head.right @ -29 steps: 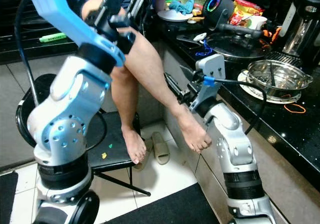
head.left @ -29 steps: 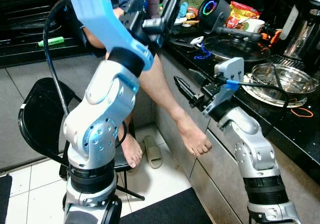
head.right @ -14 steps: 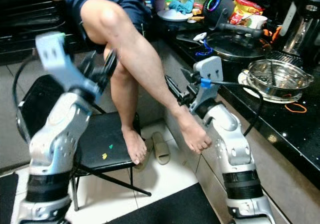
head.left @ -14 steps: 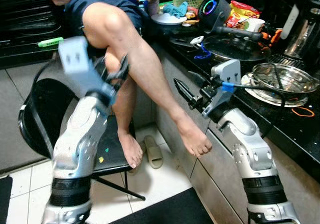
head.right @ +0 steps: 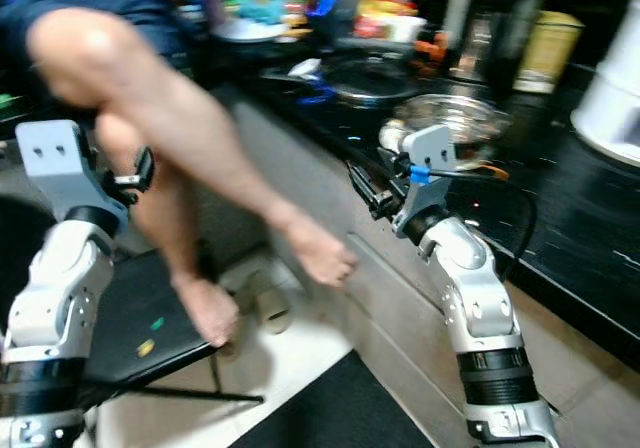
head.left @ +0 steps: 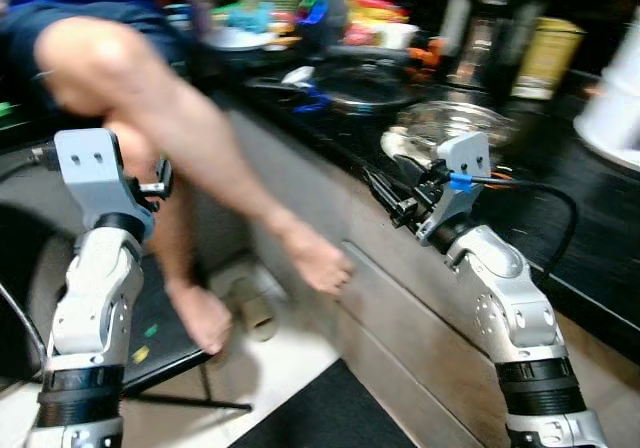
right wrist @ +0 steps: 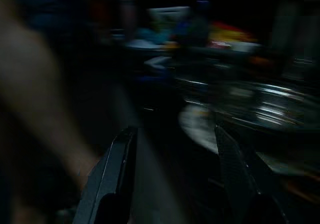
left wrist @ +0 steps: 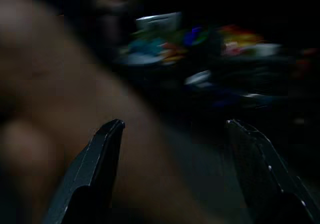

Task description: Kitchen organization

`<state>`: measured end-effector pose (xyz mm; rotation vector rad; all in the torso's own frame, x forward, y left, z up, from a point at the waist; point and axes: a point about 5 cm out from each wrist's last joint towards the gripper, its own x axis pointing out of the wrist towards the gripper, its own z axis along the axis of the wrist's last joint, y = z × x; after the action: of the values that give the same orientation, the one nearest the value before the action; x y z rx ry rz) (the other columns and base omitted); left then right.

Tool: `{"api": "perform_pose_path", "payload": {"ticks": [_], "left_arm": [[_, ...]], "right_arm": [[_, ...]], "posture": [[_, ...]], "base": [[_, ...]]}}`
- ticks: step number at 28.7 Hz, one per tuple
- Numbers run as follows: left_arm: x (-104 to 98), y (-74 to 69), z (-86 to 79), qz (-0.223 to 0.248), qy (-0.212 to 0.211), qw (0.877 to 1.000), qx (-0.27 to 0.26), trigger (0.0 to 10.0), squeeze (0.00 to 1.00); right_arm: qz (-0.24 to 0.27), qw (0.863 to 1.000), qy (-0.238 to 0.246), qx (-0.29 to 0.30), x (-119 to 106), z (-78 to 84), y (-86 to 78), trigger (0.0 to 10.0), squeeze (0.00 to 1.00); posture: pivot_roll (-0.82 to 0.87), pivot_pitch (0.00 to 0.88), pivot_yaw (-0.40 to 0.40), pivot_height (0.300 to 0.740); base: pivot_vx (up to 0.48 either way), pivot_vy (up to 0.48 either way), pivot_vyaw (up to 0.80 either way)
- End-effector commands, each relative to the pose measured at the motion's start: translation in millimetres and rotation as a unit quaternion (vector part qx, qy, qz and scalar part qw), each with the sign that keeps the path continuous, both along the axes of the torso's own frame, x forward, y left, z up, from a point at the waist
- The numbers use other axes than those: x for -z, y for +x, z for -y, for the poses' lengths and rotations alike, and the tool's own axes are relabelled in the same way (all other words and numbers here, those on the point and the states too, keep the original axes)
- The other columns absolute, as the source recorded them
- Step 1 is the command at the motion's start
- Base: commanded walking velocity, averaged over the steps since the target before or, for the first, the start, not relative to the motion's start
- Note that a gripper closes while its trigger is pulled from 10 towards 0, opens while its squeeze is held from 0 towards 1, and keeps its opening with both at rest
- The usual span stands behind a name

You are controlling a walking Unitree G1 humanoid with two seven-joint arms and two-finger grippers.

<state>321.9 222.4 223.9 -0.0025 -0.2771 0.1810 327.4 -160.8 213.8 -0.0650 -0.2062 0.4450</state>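
left gripper (left wrist: 172,134) fingers apart, near person's leg (head.left: 180,128) | right gripper (right wrist: 172,139) fingers apart, at counter (head.left: 600,258) edge

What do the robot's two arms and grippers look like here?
Both arms are silver with black ring joints. Each wrist carries a grey camera block, the right gripper with a blue clip and a black cable. The left gripper has two long black fingers.

Person's crossed legs (head.left: 190,148) between left gripper (left wrist: 172,134) and cluttered counter (head.left: 560,208).
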Motion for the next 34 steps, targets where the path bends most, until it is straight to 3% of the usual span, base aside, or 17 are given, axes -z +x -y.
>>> {"api": "perform_pose_path", "payload": {"ticks": [1, 11, 15, 23, 25, 34], "left_arm": [[-3, 0.5, -7.0, 0.005, 0.016, 1.000, -0.016, 10.0, 0.00], [-17, 6.2, -24.3, 0.024, 0.043, 0.997, -0.053, 10.0, 0.00], [-14, 8.8, -31.1, 0.013, 0.053, 0.996, -0.071, 10.0, 0.00], [-16, 16.5, -39.9, 0.011, 0.045, 0.996, -0.073, 10.0, 0.00], [-18, 22.6, -42.4, 0.017, 0.024, 0.997, -0.065, 10.0, 0.00], [-15, 26.4, -29.1, 0.023, 0.007, 0.999, -0.031, 10.0, 0.00]], "right_arm": [[-0.011, 1.000, 0.001, 0.001, 5, 0.1, 0.1, 10.0, 0.00], [-0.012, 1.000, -0.003, 0.008, 6, 5.0, -2.4, 10.0, 0.00], [-0.009, 1.000, -0.006, 0.009, 6, 6.0, -2.8, 10.0, 0.00], [-0.006, 1.000, -0.007, 0.011, 5, 8.3, -3.1, 10.0, 0.00], [-0.005, 1.000, -0.010, 0.013, 4, 9.8, -3.1, 10.0, 0.00], [-0.002, 1.000, -0.002, 0.008, 3, 10.0, -6.2, 10.0, 0.00]], "posture": [[-0.08, 0.000, 0.005, 0.740], [-0.08, 0.000, 0.013, 0.740], [-0.08, 0.000, 0.015, 0.740], [-0.09, 0.000, 0.013, 0.740], [-0.09, 0.000, 0.018, 0.740], [-0.09, 0.000, 0.022, 0.740]], "base": [[0.000, 0.000, -0.77], [0.000, 0.000, -0.77], [0.000, 0.000, 0.00], [0.000, 0.000, 0.00], [0.000, 0.000, -0.69], [0.000, 0.000, -0.79]]}}
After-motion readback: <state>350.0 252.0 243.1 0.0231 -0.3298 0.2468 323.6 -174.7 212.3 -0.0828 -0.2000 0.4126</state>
